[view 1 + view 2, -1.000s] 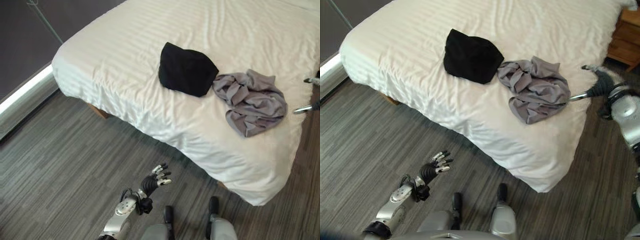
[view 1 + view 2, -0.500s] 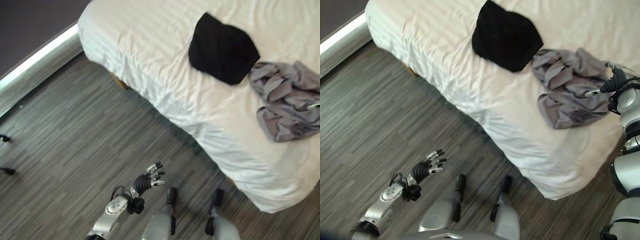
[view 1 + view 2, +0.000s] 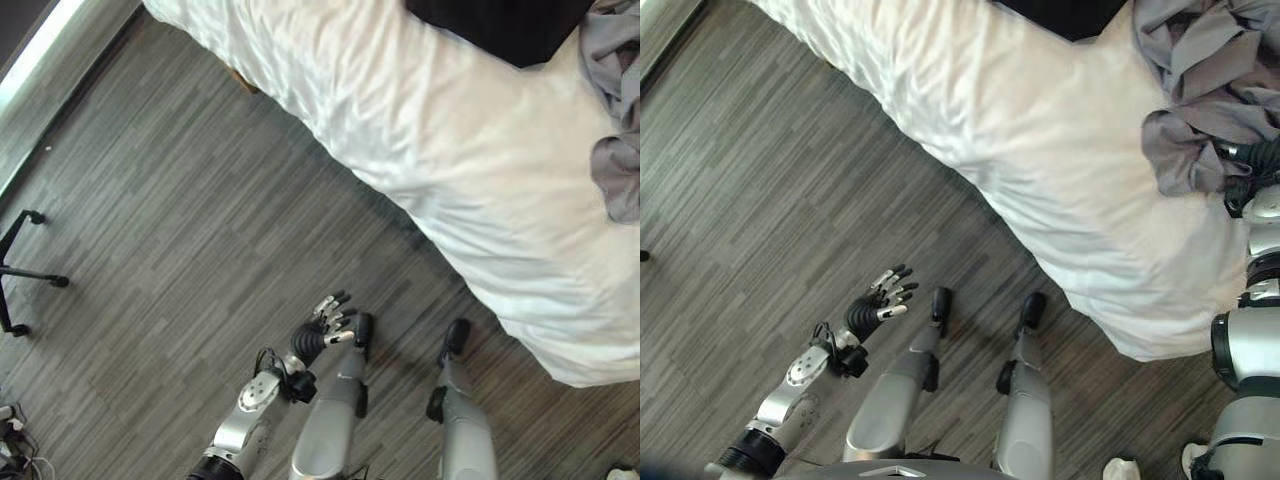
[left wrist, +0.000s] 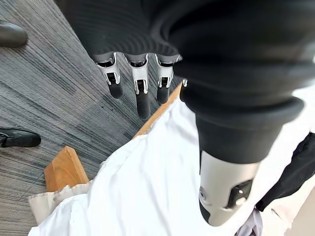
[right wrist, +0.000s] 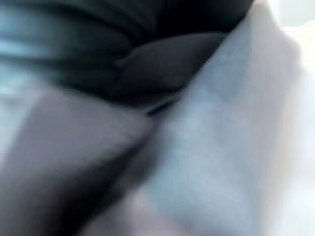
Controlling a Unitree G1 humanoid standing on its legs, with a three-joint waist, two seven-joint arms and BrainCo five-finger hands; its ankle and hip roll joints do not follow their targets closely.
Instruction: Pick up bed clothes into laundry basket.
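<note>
1. Right hand [image 3: 1247, 165] of mine is down at the grey garment [image 3: 1200, 70] on the bed [image 3: 1060, 150], at its near edge; the dark cover of the wrist shows beside the bunched cloth, but the fingers are lost in the folds, so I cannot tell whether they have closed on anything.
2. My right wrist view is pressed so close to grey cloth [image 5: 221, 123] that it settles nothing about the grasp.
3. My left hand [image 3: 322, 330] hangs low over the wood-look floor [image 3: 150, 250], well apart from the bed, fingers [image 4: 142, 96] spread and straight, holding nothing.
4. Both pieces of clothing lie on the white bedding: the grey garment in a crumpled heap near the bed's corner, and a black garment [image 3: 500, 25] just beside it, farther up the mattress.
5. I see no laundry basket from here, so I cannot say where the clothes must go.
6. My judgement: nothing is done yet. The first pick, of the grey piece, is at most just being attempted; lifting it, carrying it to the basket, and then the same for the black piece all remain.
7. A black chair base [image 3: 25, 265] stands on the floor off to my left.
</note>
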